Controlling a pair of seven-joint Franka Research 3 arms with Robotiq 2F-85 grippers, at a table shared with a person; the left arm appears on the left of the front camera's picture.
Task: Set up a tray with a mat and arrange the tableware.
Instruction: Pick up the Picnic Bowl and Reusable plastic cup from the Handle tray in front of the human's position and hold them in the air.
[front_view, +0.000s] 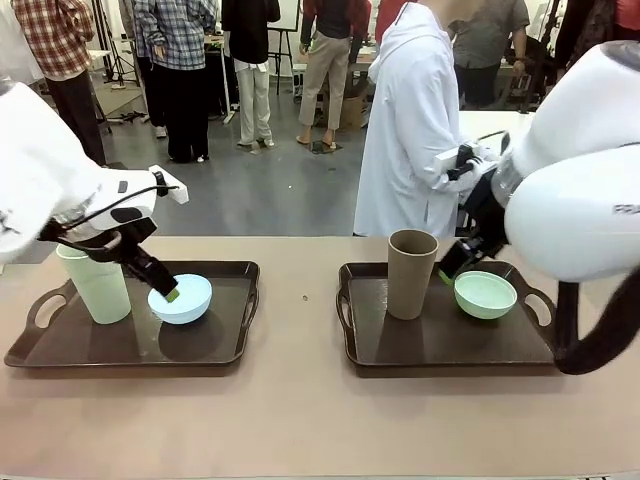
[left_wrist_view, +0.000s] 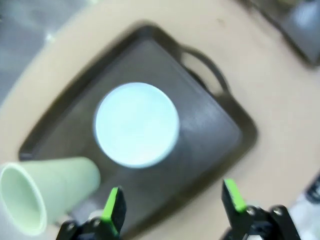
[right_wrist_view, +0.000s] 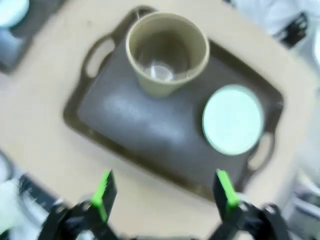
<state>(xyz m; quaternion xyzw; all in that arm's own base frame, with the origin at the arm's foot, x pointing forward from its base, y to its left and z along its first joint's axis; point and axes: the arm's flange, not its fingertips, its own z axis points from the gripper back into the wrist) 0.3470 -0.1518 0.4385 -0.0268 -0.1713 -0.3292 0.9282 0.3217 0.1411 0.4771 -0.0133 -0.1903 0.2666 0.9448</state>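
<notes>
Two dark brown trays lie side by side on the table. The left tray (front_view: 215, 345) (left_wrist_view: 215, 125) holds a pale green cup (front_view: 97, 285) (left_wrist_view: 45, 192) and a light blue bowl (front_view: 182, 298) (left_wrist_view: 136, 124). My left gripper (front_view: 165, 288) (left_wrist_view: 172, 205) hangs open just above the bowl's near rim, with nothing in it. On the right tray (front_view: 440, 345) (right_wrist_view: 130, 120) stand a brown cup (front_view: 411, 272) (right_wrist_view: 166, 52) and a mint green bowl (front_view: 485, 294) (right_wrist_view: 233, 119). Between those two my right gripper (front_view: 450, 268) (right_wrist_view: 165, 195) hovers open, holding nothing. I cannot tell a mat apart from the dark tray floors.
A person in a white coat (front_view: 415, 120) stands at the far side behind the right tray. Bare tan tabletop (front_view: 300, 410) runs between the trays and along the near edge. Other people stand farther back.
</notes>
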